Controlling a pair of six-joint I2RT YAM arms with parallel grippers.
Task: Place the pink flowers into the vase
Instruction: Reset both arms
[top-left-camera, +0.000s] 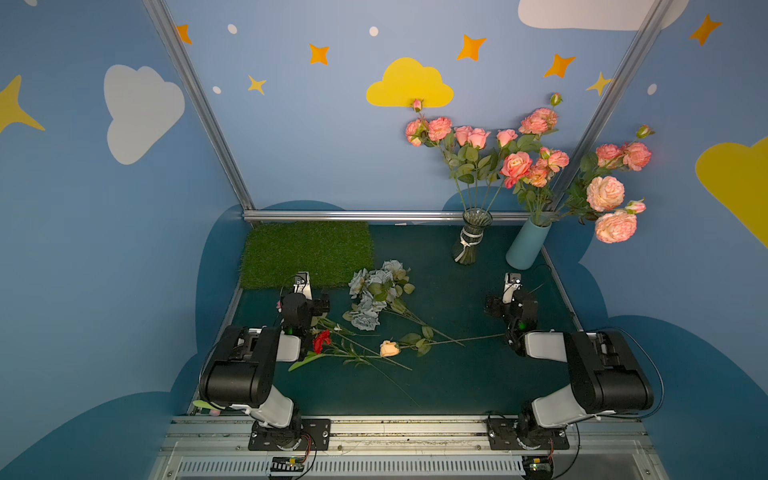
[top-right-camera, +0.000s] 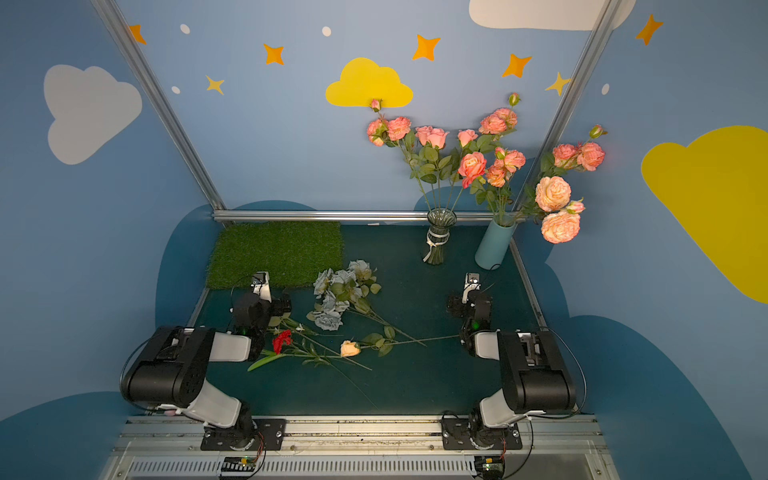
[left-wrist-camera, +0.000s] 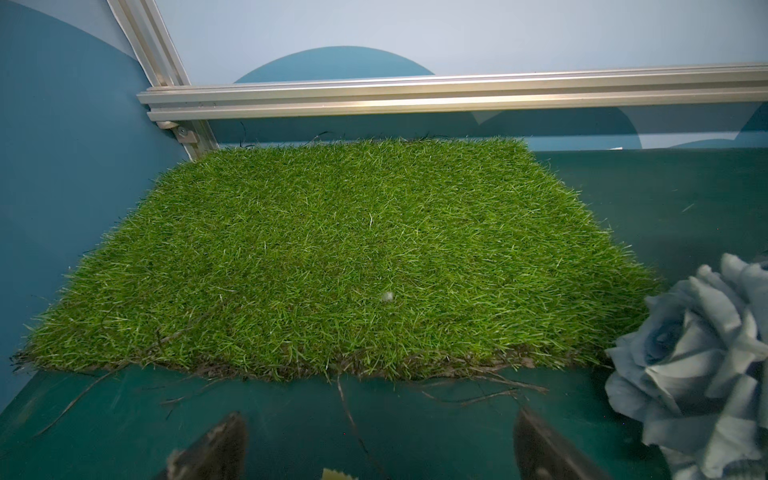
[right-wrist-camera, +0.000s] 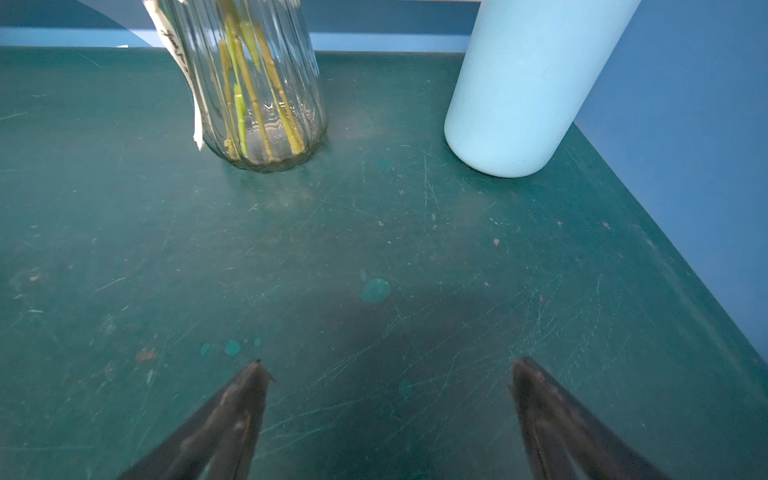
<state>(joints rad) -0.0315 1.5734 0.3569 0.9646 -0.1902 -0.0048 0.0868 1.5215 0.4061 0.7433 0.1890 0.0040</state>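
Several pink flowers (top-left-camera: 469, 137) stand in a clear glass vase (top-left-camera: 471, 241) at the back of the table, and more pink flowers (top-left-camera: 604, 193) lean out of a light blue vase (top-left-camera: 525, 247) beside it. Both vases show in the right wrist view, the glass vase (right-wrist-camera: 253, 91) with green stems inside and the blue vase (right-wrist-camera: 523, 95). A single peach-pink rose (top-left-camera: 390, 348) lies flat mid-table, its stem running toward the right arm. My left gripper (left-wrist-camera: 379, 415) is open over bare table before the grass mat. My right gripper (right-wrist-camera: 387, 362) is open and empty, short of the vases.
A green grass mat (top-left-camera: 307, 251) fills the back left corner. Grey-blue flowers (top-left-camera: 374, 295) lie mid-table, and one grey-blue bloom (left-wrist-camera: 698, 357) sits close beside my left gripper. A red flower (top-left-camera: 321, 340) lies near the left arm. Aluminium rails (top-left-camera: 353, 215) border the table.
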